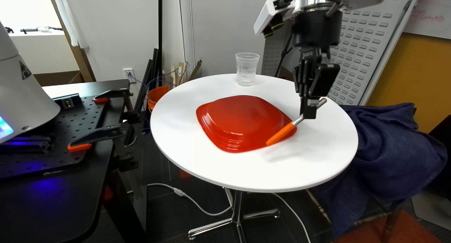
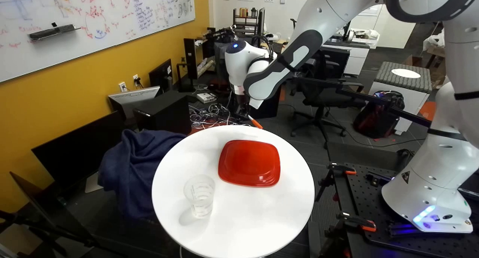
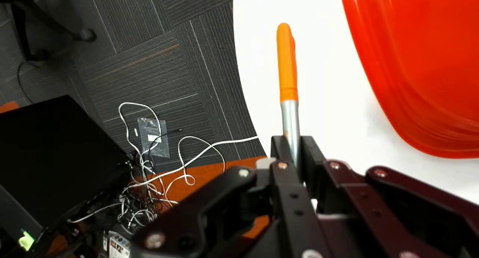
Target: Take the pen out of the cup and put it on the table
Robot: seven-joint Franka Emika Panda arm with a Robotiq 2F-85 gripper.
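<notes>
Red plate, blue cloth, whiteboard

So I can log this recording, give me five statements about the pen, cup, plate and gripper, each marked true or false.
1. The gripper holds the pen by its silver section. True.
2. The cup stands upright on the table. True.
3. The pen lies on the table. False: it is held in the air.
4. The red plate and the cup stand apart. True.
5. The pen is inside the cup. False: it is outside, in the gripper.
</notes>
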